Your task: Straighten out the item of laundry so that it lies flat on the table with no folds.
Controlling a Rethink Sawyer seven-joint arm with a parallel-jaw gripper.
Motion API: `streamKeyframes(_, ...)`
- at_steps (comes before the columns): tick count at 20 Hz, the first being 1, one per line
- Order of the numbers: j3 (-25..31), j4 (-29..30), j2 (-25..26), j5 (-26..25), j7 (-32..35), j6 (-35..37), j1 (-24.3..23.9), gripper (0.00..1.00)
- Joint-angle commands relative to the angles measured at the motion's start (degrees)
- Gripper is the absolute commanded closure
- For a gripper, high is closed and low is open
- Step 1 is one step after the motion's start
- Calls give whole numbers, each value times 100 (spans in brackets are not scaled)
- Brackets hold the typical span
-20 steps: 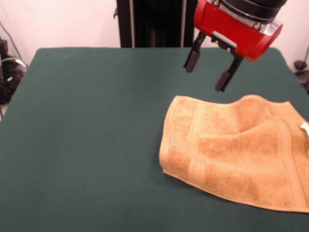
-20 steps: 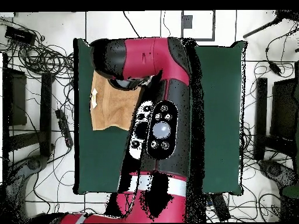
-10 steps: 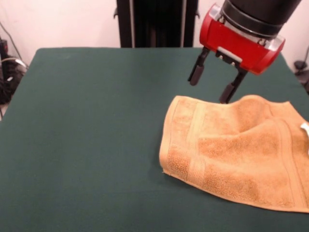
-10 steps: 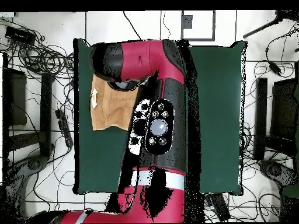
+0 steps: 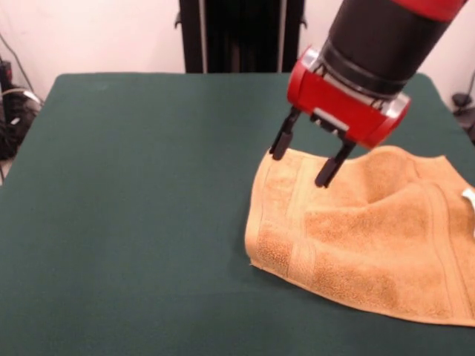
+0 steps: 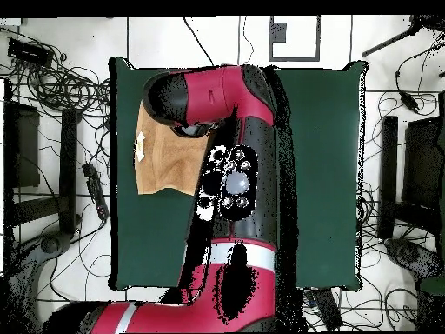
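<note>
The orange-tan towel [image 5: 364, 233] lies on the green table [image 5: 133, 193] at the right of the front view, folded over itself with a raised ridge across its middle and a white tag [image 5: 469, 197] at its right edge. My gripper [image 5: 302, 159] is open, its two black fingers straddling the towel's far left corner, well above the cloth. In the overhead view the towel [image 6: 165, 161] lies at the table's left edge [image 6: 122, 243], partly hidden under the red arm [image 6: 217, 96]; the gripper is hidden there.
The robot's black pedestal [image 5: 237, 33] stands behind the table's far edge. Cables [image 5: 15, 104] lie on the floor at the left. In the overhead view, cables and black stands [image 6: 52, 174] ring the table.
My gripper has come down toward the towel. The towel has not moved.
</note>
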Motion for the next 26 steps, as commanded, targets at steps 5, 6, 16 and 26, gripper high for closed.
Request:
streamKeyframes(5,639,442,563,-281,-1585,1437,-71,0)
streamKeyframes(6,632,400,543,-305,-1651,1705,-58,0)
streamKeyframes(16,1050,372,527,-128,-1554,2590,-198,0)
streamKeyframes(26,1095,367,431,-475,-1233,1762,-182,0)
